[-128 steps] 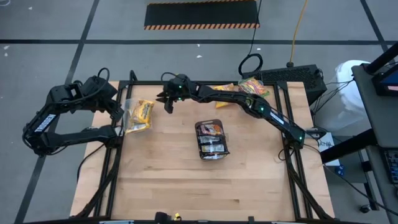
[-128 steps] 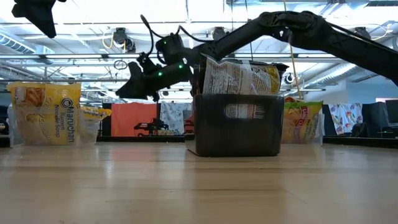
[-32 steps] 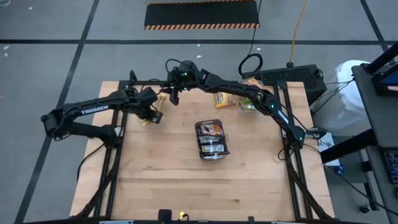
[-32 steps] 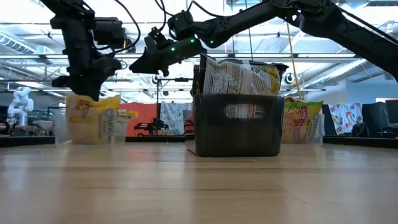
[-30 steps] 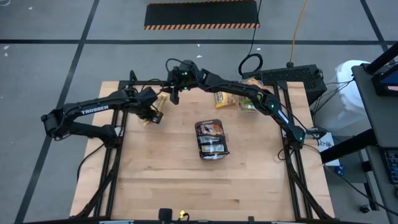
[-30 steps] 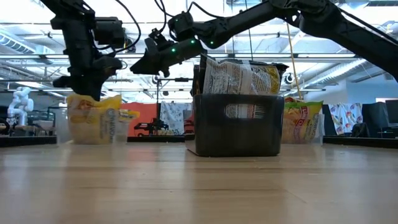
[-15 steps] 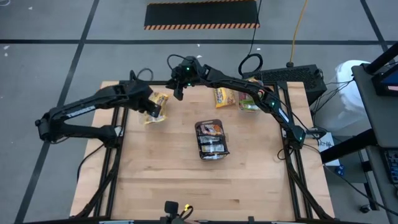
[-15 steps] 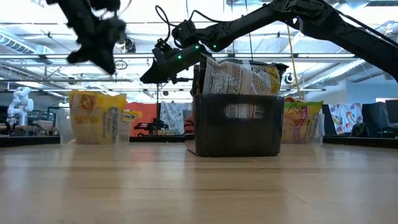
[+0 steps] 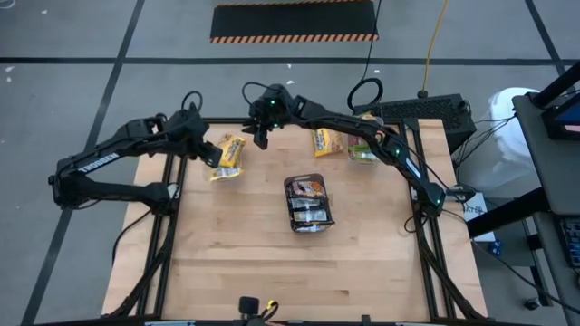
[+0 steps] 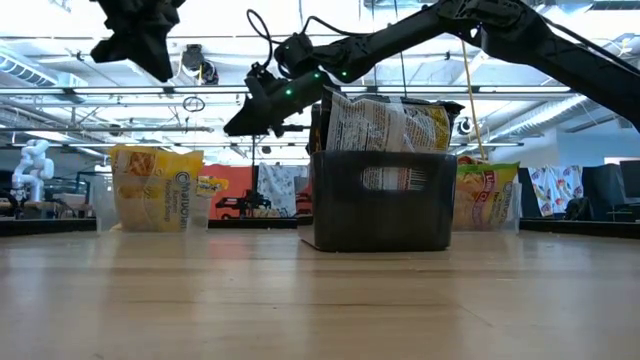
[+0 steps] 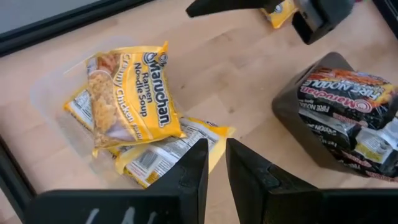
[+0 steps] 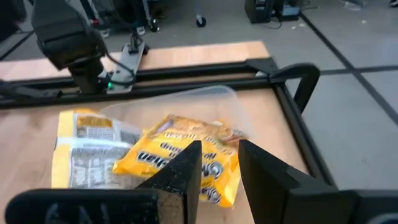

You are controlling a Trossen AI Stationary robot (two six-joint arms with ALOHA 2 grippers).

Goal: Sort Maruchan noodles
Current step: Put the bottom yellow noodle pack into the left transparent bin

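Several yellow Maruchan noodles packets [image 11: 127,102] lie flat in a clear plastic tub [image 11: 46,93] at the table's far left [image 9: 228,157]. Dark brown packets [image 11: 348,93] stand on edge in a dark grey tray [image 10: 380,215] at mid-table. My left gripper [image 11: 216,158] hangs high above the yellow packets, a little to their left, open and with nothing in it [image 9: 210,154]. My right gripper [image 12: 219,155] hovers on the far side of the same tub, slanting down toward it, open and holding nothing [image 9: 260,140].
More packets, yellow-orange [image 9: 326,142] and green-edged [image 9: 364,145], sit at the far right of the table, with the right arm [image 9: 362,136] stretched over them. Bare wood [image 9: 299,272] fills the near half. Black frame rails [image 12: 292,81] run along the table's edges.
My left gripper has moved in from the table's left edge toward the yellow packets in the tub, tipping less steeply. The packets stay in the tub. My right gripper has lifted its fingers slightly.
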